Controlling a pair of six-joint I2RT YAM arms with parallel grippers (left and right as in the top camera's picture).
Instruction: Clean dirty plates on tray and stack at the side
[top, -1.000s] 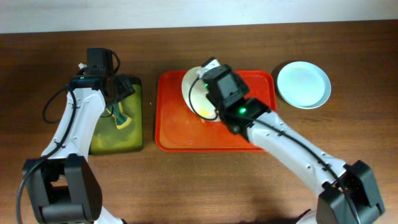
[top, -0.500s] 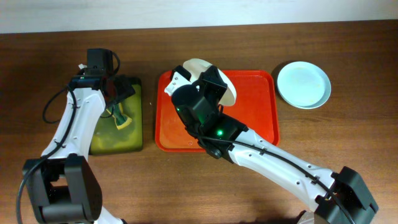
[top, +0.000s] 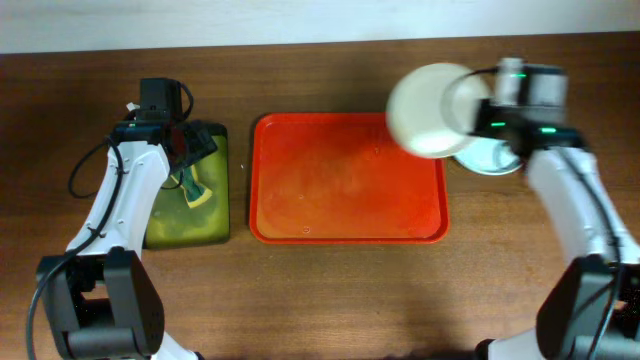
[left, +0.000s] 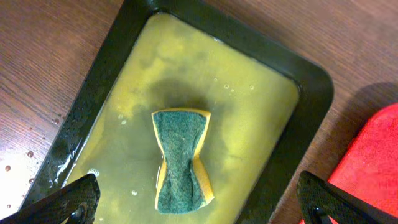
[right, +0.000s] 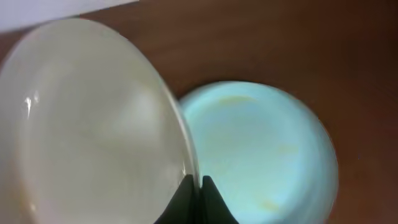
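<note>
Right wrist: right gripper (right: 196, 186) pinches cream plate (right: 93, 124) rim.
Beyond right gripper: mint-blue plate (right: 261, 155).
Left gripper (left: 199, 208): spread wide.
Ahead of it: sponge (left: 180, 158) in black tray (left: 313, 90).

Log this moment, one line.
right gripper: shut on cream plate, by mint plate | left gripper: open above sponge | tray: no plates

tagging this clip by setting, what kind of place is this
Probably a lab bench staging dishwashing: a wooden table, a sponge in a black tray of yellowish liquid, a red tray, a blue plate.
</note>
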